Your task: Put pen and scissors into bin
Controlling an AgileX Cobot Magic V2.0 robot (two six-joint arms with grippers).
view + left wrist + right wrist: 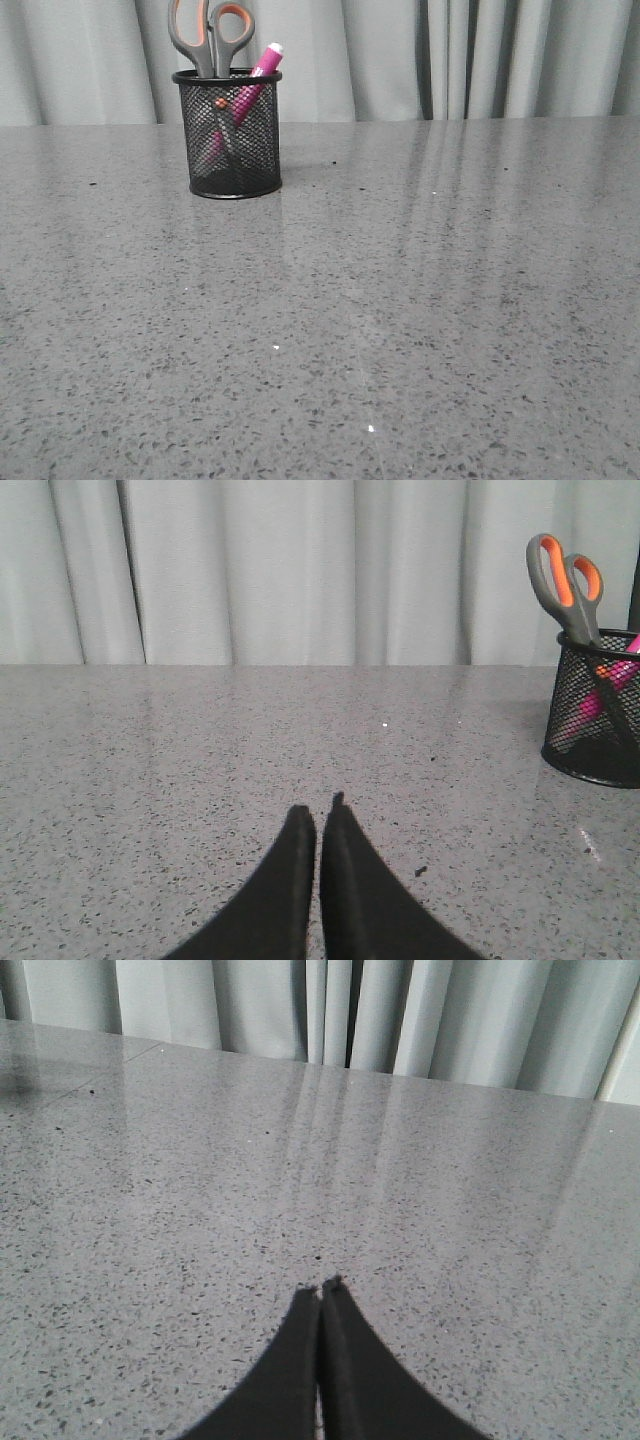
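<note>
- Front view, holdings: one bin (231, 135) is standing on the table (400, 300), far left of centre, before the curtain (450, 60).
- One scissors (208, 35) is sitting blades-down in the bin, its loops rising above the rim.
- One pen (255, 80) is leaning inside the same bin, its white end poking out just beside the scissors.
- Left gripper (318, 815): fingers pressed together, pinching nothing, well apart from the bin.
- Right gripper (320, 1288): fingers pressed together, carrying nothing.
- Step: both items are appearing stowed; the task is looking complete.
- Next move: likely only keeping the arms clear of the bin.
</note>
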